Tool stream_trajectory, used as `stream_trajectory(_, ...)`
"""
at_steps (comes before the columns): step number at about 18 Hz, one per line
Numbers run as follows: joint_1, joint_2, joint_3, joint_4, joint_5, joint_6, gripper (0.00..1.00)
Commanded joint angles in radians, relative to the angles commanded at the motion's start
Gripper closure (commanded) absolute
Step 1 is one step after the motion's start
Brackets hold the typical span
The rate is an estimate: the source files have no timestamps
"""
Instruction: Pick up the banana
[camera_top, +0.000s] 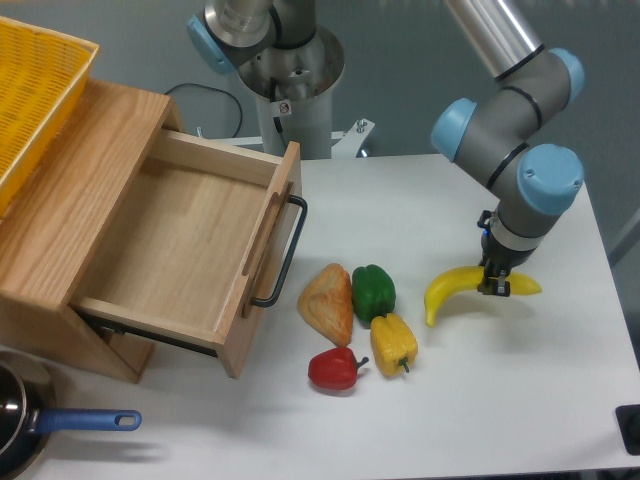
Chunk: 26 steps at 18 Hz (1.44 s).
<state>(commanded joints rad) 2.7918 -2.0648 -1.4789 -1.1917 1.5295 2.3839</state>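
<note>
The banana (452, 287) is bright yellow and curved, held above the white table at the right. My gripper (495, 283) points straight down over the banana's right half, its fingers down at the fruit's level and straddling it. The banana's left end and its right tip (528, 285) stick out on either side of the fingers. The fingers look closed in against the banana, which is lifted off the table.
A yellow bell pepper (393, 343), green pepper (373, 292), red pepper (335, 369) and a croissant-like pastry (328, 303) lie left of the banana. An open wooden drawer (190, 250) with a black handle stands at left, a yellow basket (35, 95) on top, a blue-handled pan (60, 425) at the front left.
</note>
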Motion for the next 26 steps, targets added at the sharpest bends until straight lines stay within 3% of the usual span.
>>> stream_trajectory(9,-0.058,0.100,0.040,-0.106,-0.025,-0.257,0.72)
stream_trajectory(17,-0.086,0.169,0.040,-0.187,-0.022,-0.324,0.72)
stream_trajectory(26,-0.114,0.201,0.031,-0.203,-0.017,-0.390,0.72)
